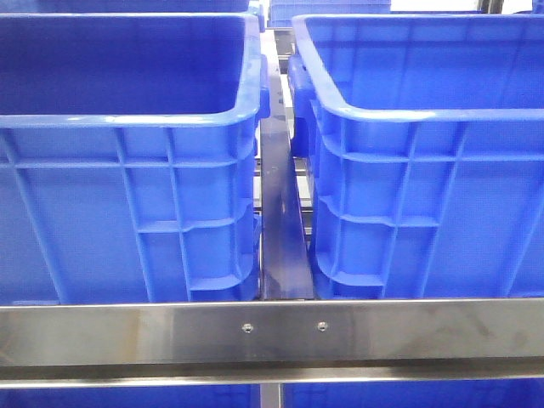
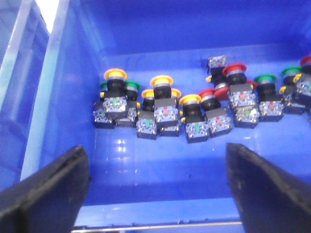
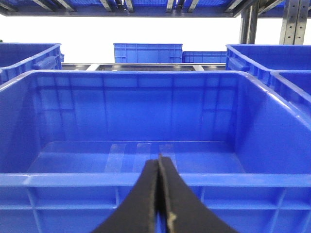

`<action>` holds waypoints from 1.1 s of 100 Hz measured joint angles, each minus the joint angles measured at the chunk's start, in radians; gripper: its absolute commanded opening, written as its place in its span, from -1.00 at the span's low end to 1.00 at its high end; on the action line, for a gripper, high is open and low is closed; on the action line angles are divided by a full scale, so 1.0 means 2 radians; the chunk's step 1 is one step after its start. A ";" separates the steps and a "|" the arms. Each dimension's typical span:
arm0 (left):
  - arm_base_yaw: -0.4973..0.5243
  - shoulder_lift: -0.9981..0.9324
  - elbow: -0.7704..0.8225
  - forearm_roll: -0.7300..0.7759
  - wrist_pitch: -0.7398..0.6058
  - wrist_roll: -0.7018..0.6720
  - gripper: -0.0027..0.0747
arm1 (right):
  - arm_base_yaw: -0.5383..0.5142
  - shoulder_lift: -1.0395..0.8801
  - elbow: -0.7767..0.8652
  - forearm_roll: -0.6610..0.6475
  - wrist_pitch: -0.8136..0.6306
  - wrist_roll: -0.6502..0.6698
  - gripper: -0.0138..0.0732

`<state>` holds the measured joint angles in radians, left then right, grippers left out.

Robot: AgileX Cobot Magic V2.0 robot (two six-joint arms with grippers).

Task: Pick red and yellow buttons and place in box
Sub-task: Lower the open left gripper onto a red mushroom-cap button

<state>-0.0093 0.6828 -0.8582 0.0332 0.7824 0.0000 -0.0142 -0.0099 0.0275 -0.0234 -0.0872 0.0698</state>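
Note:
In the left wrist view, a cluster of push buttons lies on the floor of a blue bin (image 2: pixel 160 29). Among them are yellow-capped buttons (image 2: pixel 115 74) (image 2: pixel 162 80) (image 2: pixel 190 99) and red-capped buttons (image 2: pixel 234 69) (image 2: pixel 208 93). My left gripper (image 2: pixel 155 194) hangs open above the bin's near side, its fingers (image 2: pixel 53 189) wide apart and holding nothing, short of the buttons. My right gripper (image 3: pixel 159 162) is shut on nothing, just outside the near rim of an empty blue box (image 3: pixel 146 102). Neither gripper shows in the front view.
Green-capped buttons (image 2: pixel 265 78) (image 2: pixel 130 85) are mixed in among the others. The front view shows two tall blue crates (image 1: pixel 127 119) (image 1: pixel 408 110) side by side behind a steel rail (image 1: pixel 272 327), with a dark bar (image 1: pixel 282 229) between them. More blue crates (image 3: pixel 148 52) stand further back.

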 measured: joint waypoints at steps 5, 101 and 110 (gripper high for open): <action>0.000 0.000 0.000 -0.004 -0.002 0.000 0.47 | 0.000 0.000 0.000 0.000 0.000 0.000 -0.84; -0.119 0.377 -0.173 -0.094 -0.037 0.050 0.47 | 0.000 0.000 0.000 0.000 0.000 0.000 -0.84; -0.121 0.414 -0.192 -0.088 -0.038 0.050 0.47 | 0.000 0.000 0.000 0.000 0.000 0.000 -0.84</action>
<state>-0.2507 1.5101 -1.2419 -0.1420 0.7065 0.0997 -0.0142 -0.0099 0.0275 -0.0234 -0.0872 0.0698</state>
